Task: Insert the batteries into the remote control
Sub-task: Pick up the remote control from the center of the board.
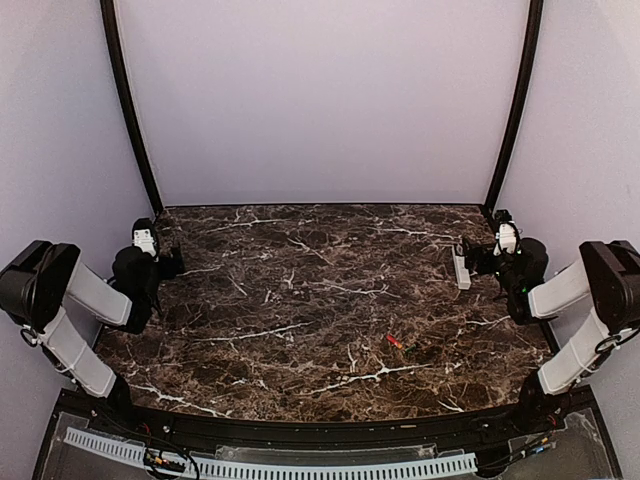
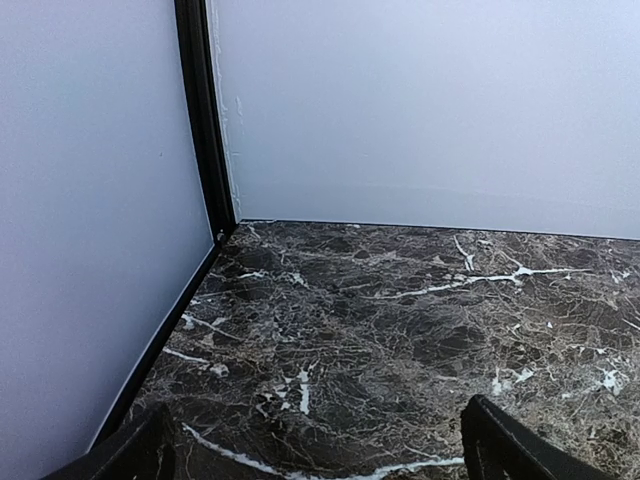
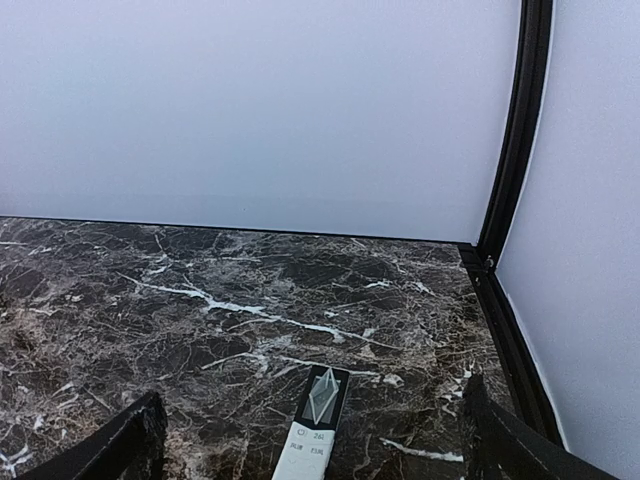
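The remote control (image 1: 461, 268) is a slim white bar lying on the marble table at the right. In the right wrist view the remote control (image 3: 312, 428) lies flat with its dark end pointing to the back wall. My right gripper (image 1: 478, 258) is open well above the table, and in its own view the right gripper (image 3: 312, 400) has both fingers (image 3: 130, 440) well apart from the remote. The red battery (image 1: 394, 341) and the dark green battery (image 1: 410, 348) lie together front right of centre. My left gripper (image 1: 158, 245) is open and empty at the back left; it also shows in the left wrist view (image 2: 315, 430).
White walls enclose the table, with black corner posts at the back left (image 2: 205, 120) and back right (image 3: 515, 130). A black rail runs along the right table edge (image 3: 510, 340). The marble table (image 1: 300, 300) has a black front edge.
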### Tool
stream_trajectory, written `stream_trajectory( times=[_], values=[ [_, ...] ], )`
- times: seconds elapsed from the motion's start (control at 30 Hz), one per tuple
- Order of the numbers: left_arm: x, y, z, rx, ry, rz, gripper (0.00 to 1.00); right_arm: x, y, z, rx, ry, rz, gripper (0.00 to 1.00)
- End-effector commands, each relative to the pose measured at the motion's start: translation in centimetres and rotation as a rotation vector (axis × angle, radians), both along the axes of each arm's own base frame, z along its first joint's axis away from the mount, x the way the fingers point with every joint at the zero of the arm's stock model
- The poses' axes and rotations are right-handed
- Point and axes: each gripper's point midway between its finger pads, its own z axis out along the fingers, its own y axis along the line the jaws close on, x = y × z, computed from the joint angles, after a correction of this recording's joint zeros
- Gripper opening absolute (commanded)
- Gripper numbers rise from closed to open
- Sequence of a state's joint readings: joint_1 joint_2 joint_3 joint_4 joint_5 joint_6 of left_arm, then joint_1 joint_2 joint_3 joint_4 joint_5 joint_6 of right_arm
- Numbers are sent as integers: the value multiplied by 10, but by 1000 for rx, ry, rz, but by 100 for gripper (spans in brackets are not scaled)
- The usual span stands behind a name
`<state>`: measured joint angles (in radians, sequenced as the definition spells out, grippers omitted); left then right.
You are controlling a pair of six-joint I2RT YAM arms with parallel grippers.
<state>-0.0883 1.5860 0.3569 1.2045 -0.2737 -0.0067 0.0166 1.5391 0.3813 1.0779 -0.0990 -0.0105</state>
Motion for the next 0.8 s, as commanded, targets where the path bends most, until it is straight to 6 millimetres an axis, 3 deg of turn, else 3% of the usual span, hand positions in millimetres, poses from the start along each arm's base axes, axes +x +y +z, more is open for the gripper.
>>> stream_trajectory(
  times=[0.0, 0.2, 0.3, 0.33, 0.37, 0.4, 0.43, 0.47, 0.53, 0.57, 0.6, 0.63, 0.67, 0.77],
  values=[
    [3, 3, 8, 9, -29, 11, 99, 5, -5, 13, -7, -50, -18, 98],
    [4, 3, 7, 9, -17, 4, 99, 9, -19, 19, 9, -36, -48, 99],
    [5, 0, 6, 18, 10, -21, 99, 15, -20, 46, 22, 36, -52, 99],
    [4, 0, 20, 19, 1, -14, 99, 15, -18, 55, 43, 62, -46, 99],
    [9, 7, 18, 14, 86, 42, 99, 16, -13, 62, 67, 92, -17, 99],
    [15, 12, 63, 3, 14, 79, 99, 17, -8, 67, 85, 124, 8, 98],
    [15, 12, 70, 41, 38, 77, 99, 18, -4, 68, 107, 170, 19, 98],
    [17, 8, 108, 62, -36, 48, 99, 18, -2, 60, 134, 245, 8, 95],
    [17, 4, 150, 79, -87, 29, 98, 24, -7, 51, 160, 338, -53, 91],
    [13, 3, 154, 34, -53, 25, 98, 26, 3, 44, 159, 394, -65, 90],
    [16, -4, 176, -36, -82, -13, 97, 28, 3, 35, 152, 454, -99, 89],
    [13, -10, 171, -59, -25, -47, 97, 29, 2, 24, 131, 517, -141, 89],
    [13, -22, 184, -114, -38, -110, 97, 31, 3, 15, 104, 570, -175, 89],
    [5, -44, 187, -211, 5, -220, 97, 32, 4, -14, 35, 720, -257, 90]
  ],
)
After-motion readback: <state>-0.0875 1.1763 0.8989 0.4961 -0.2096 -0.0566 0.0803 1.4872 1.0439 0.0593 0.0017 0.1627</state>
